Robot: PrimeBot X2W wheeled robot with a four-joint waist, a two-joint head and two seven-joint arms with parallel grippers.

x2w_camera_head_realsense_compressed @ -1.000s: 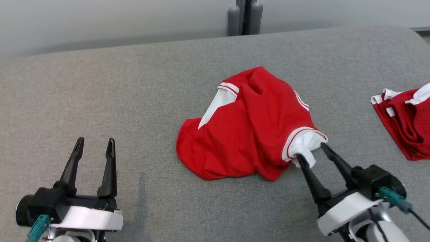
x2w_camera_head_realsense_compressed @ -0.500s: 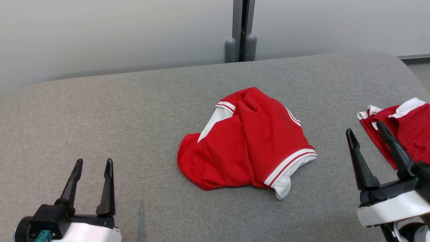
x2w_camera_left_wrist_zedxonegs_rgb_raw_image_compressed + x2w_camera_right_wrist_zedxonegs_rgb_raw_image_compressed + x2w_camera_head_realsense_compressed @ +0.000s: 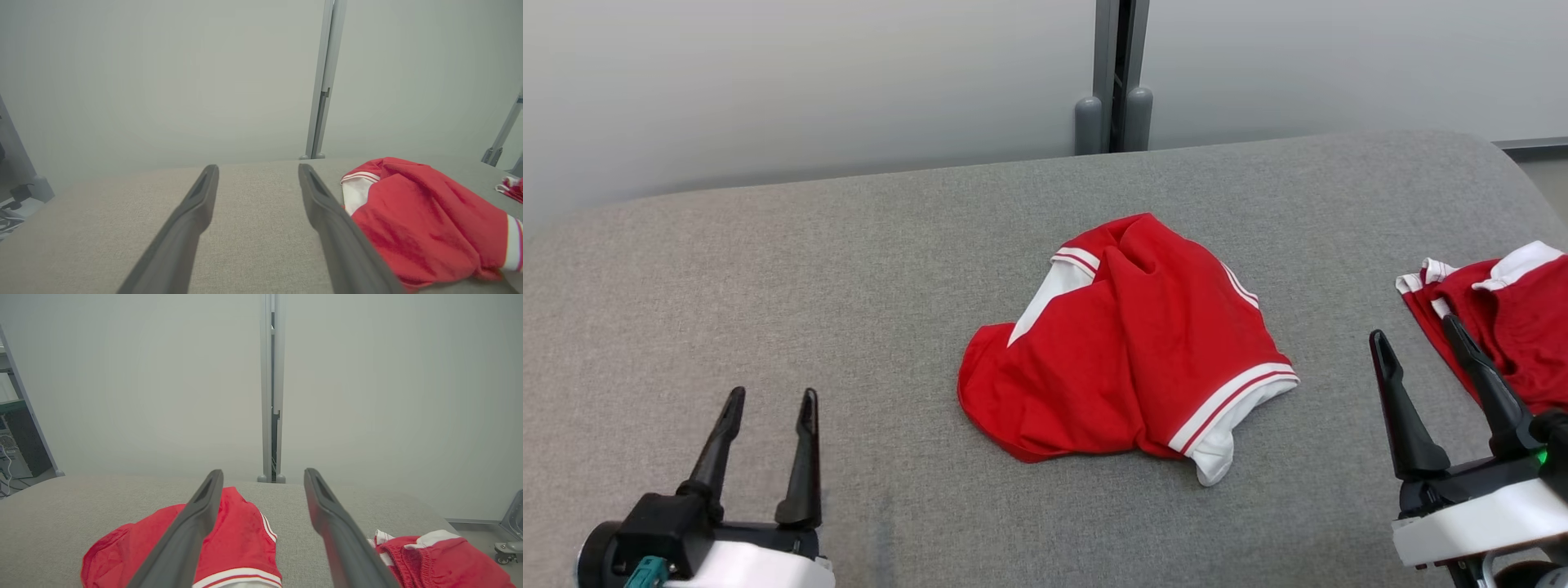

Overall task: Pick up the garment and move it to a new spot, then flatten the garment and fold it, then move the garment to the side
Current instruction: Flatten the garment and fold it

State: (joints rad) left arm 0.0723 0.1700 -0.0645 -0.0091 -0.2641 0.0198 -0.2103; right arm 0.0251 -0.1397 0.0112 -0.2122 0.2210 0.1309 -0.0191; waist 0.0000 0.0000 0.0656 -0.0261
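The crumpled red garment (image 3: 1127,351) is shown lying at the centre of the grey table (image 3: 768,269). The left gripper (image 3: 771,394) and right gripper (image 3: 1413,328) are held wide open and empty, clear of it.

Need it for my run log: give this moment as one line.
garment: crumpled, mid table, unfolded | left gripper: open, empty | right gripper: open, empty, near second garment | next: flatten
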